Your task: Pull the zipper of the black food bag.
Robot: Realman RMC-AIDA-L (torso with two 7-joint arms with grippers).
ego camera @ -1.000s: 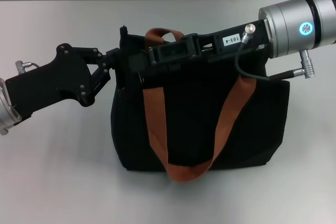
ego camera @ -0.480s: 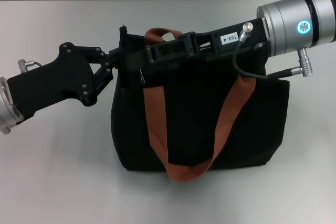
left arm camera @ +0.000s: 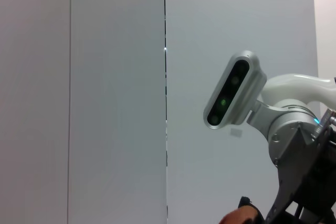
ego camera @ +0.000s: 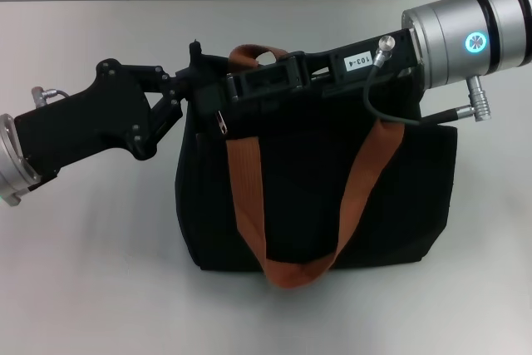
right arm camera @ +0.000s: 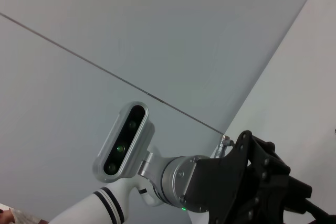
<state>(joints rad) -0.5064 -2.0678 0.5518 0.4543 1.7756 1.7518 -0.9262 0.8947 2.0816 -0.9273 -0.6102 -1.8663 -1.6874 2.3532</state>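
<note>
Head view shows the left gripper point(ego camera: 193, 81) at the upper left corner of the black food bag point(ego camera: 316, 197), its dark linkage reaching in from the left side of the table point(ego camera: 91, 247). The fingers meet the bag's corner fabric, black on black, so whether they are pressed onto it or merely touching cannot be told. Just to the right, the zipper point(ego camera: 221, 121) hangs as a small silver tab below the bag's top edge, near that same corner. The right gripper point(ego camera: 229, 97) lies along the upper edge from the right; its tip sits just above the tab, but whether its fingers pinch the tab cannot be told either.

The likely failure is a slip: the tab is thin, smooth metal, and a shallow pinch could slide off as soon as the pull begins. If the left gripper's hold on the corner is weak, the soft bag would probably drag or bunch along with the slider instead of staying taut. The near orange-brown strap point(ego camera: 249, 197) drapes close to the tab and might be caught.

The bag is matte woven fabric, roughly square and slumped; the straps are flat webbing; the table is smooth and pale.
</note>
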